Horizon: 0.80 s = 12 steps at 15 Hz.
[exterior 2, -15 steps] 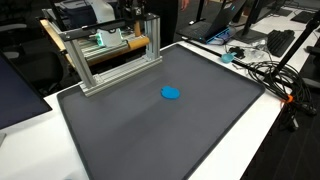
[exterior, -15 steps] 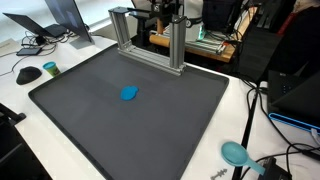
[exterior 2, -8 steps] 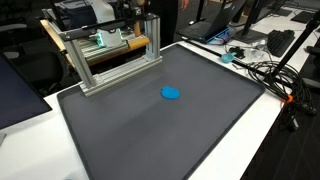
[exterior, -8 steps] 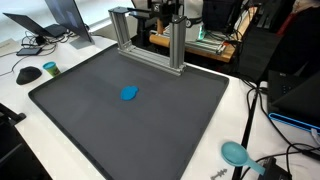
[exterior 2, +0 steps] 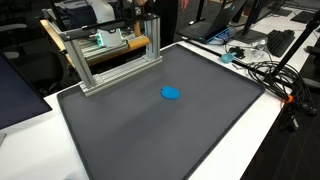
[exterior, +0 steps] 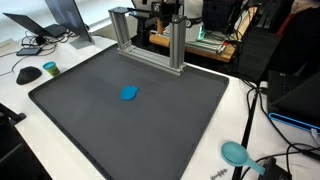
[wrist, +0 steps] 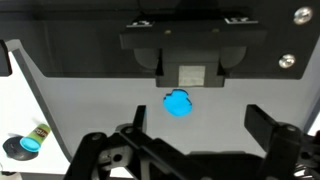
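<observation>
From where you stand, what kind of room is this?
Likely a lab or office workbench: a dark mat on a white table, an aluminium frame, a laptop and tangled cables.

Exterior views oblique, wrist view overhead, all sharing blue disc (exterior: 129, 94).

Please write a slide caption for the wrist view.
Open end effector above a dark mat, blue disc ahead, metal frame beyond.

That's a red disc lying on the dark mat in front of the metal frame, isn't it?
No, the disc is blue, not red; both exterior views show it. It does lie on the dark mat in front of the metal frame.
</observation>
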Available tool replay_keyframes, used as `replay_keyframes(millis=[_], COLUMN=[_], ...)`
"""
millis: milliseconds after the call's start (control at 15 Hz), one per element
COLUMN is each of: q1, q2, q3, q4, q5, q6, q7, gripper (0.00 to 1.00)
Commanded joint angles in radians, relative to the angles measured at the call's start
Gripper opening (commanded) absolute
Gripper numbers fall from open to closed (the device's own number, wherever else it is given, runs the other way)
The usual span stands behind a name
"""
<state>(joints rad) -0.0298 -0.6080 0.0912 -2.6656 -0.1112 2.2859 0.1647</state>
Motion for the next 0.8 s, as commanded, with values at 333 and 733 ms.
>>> replay_keyframes(millis=[333, 733], q1=[-0.007, 0.007], q2=[0.29, 0.53], q3=[0.014, -0.002], q4=[0.255, 0.468], q5=[-0.016, -0.022], q6=[0.007, -0.018], q7=[0.021, 0.021], gripper=[1.0, 1.0])
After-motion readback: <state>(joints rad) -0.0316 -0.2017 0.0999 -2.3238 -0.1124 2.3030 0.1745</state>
